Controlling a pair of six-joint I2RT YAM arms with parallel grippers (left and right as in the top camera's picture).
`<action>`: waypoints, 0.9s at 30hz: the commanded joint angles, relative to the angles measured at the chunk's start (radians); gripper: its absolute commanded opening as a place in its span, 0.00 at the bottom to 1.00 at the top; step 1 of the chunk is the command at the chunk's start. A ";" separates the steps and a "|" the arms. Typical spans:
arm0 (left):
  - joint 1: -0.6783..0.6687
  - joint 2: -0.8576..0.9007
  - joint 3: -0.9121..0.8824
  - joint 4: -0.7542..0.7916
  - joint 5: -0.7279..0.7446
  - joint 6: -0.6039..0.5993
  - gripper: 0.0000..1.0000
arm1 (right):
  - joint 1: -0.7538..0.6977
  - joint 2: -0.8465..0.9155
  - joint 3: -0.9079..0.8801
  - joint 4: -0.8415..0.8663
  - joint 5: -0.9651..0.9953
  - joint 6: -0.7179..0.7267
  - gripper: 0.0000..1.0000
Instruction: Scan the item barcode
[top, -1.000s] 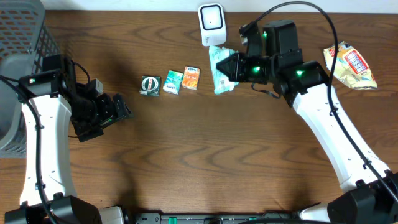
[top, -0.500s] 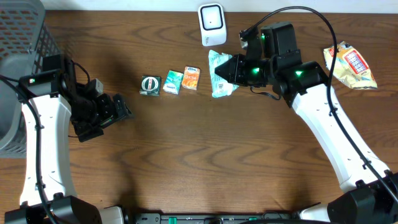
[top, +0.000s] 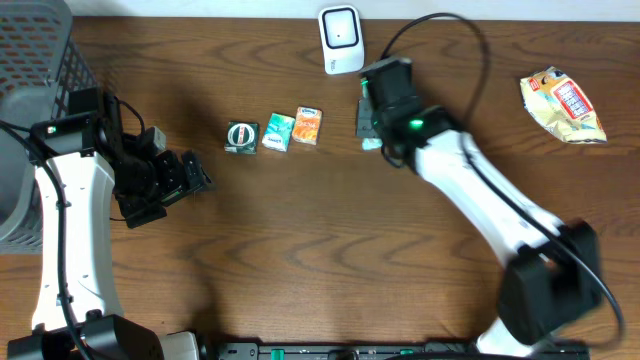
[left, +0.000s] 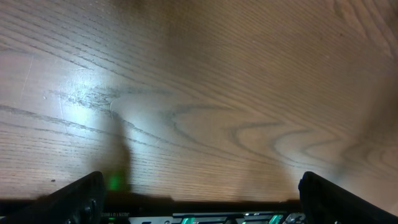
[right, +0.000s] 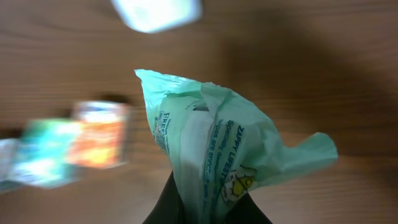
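Mint-green plastic is bunching up out of the right gripper (right: 208, 213). Its two dark fingers are pinching fully together on the lower end of a crinkled packet (right: 211, 155). The packet is standing up from the grip, with blue printing running along its creased face. No barcode can be made out on the side that is showing.

From overhead, the right arm is reaching to the far middle of the wooden table (top: 330, 250). It is holding the packet just near and slightly right of the white scanner (top: 341, 38), and only a sliver of green is showing under the wrist. The scanner is appearing as a pale blur at the top of the right wrist view.

Left of the packet, three small packs are lying in a row: an orange pack (top: 308, 126), a green pack (top: 278, 132) and a dark green pack (top: 242, 136). A yellow snack bag (top: 562, 103) is lying at the far right, and a grey basket (top: 40, 60) is sitting at the far left.

On the left, the left gripper (top: 196, 178) is hanging above bare wood with its jaws spread wide, holding nothing.
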 joint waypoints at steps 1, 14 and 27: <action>-0.001 0.000 0.002 -0.004 -0.002 -0.005 0.98 | 0.022 0.109 -0.014 0.003 0.397 -0.115 0.01; -0.002 0.000 0.002 -0.004 -0.002 -0.005 0.98 | 0.081 0.293 -0.014 -0.149 0.657 -0.264 0.10; -0.002 0.000 0.002 -0.004 -0.002 -0.005 0.98 | 0.116 0.347 -0.013 -0.273 0.533 -0.246 0.55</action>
